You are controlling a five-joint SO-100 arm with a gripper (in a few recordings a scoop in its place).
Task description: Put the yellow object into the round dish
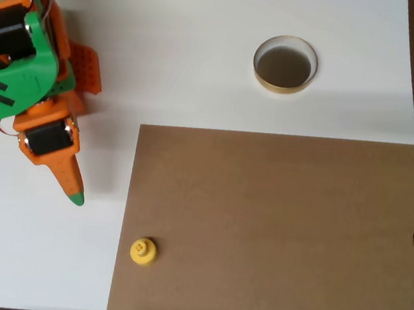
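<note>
Yellow object [143,251] on brown board [273,230], well apart from round dish [284,65]; gripper [69,184] fingers' opening unclear, holding nothing.

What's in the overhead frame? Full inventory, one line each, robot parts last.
yellow object: 1, bright yellow, near the lower left corner of the brown board, resting on it close to its left edge
round dish: 1, tan rim with dark inside, on the white table toward the upper right, above the board and apart from it
brown board: 1, flat brown rectangle, covering the lower right part of the table
white table: 1, white, under everything
arm: 1, green and orange, upper left
gripper: 1, orange with a green tip, pointing down-right over the white table, left of the board, holding nothing; open or shut cannot be told from this angle
</note>
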